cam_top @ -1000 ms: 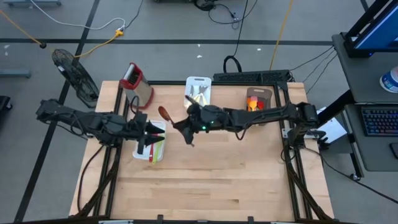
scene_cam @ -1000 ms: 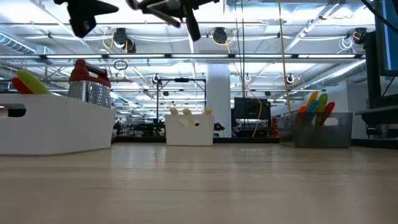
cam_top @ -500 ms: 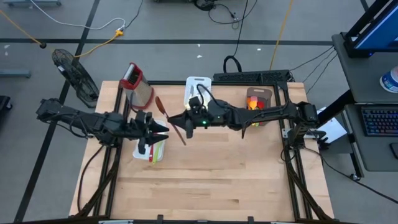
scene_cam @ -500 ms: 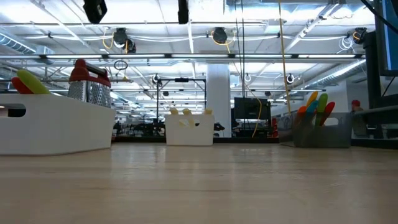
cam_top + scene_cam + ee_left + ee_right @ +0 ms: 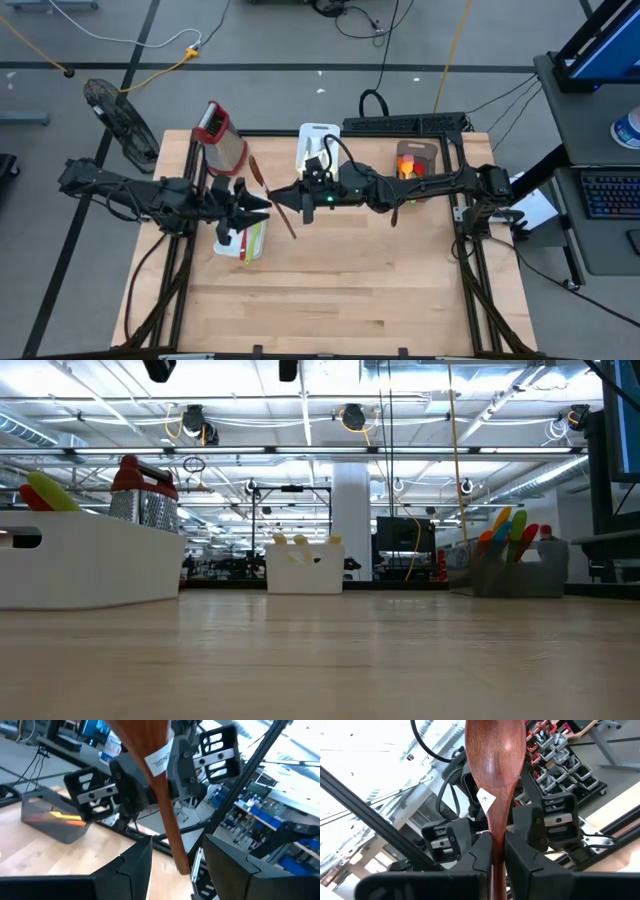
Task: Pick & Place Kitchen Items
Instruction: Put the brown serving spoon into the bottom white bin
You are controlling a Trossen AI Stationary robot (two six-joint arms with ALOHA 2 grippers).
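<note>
My right gripper (image 5: pixel 287 198) is shut on a brown wooden spoon (image 5: pixel 272 196) above the table's middle. The spoon's bowl (image 5: pixel 495 750) points toward the far edge and its handle end (image 5: pixel 182 868) toward the near edge. My left gripper (image 5: pixel 262 207) stands open above a white tray (image 5: pixel 243 243), facing the right gripper. In the left wrist view the handle's free end shows between the left fingers (image 5: pixel 136 866) without touching them. Red, yellow and green kitchen items lie in that white tray. My right gripper pinches the spoon's handle (image 5: pixel 496 837) about midway along it, below a small white tag, between its two fingers. The fingers come about level from the table's right and lie across the handle. The spoon is lifted clear, slanting from far left to near right.
A steel grater with a red top (image 5: pixel 220 135) stands at the far left. A white tray (image 5: pixel 318 143) with pale items sits at the far middle. A dark tray (image 5: pixel 411 160) with orange and green utensils is at the far right. Bare wood fills the near half (image 5: pixel 340 300).
My right gripper has risen and turned a little, staying near level. The spoon has swung with it and now lies long across the gap between the arms. My left gripper has tipped up to level above the white tray, still open.
</note>
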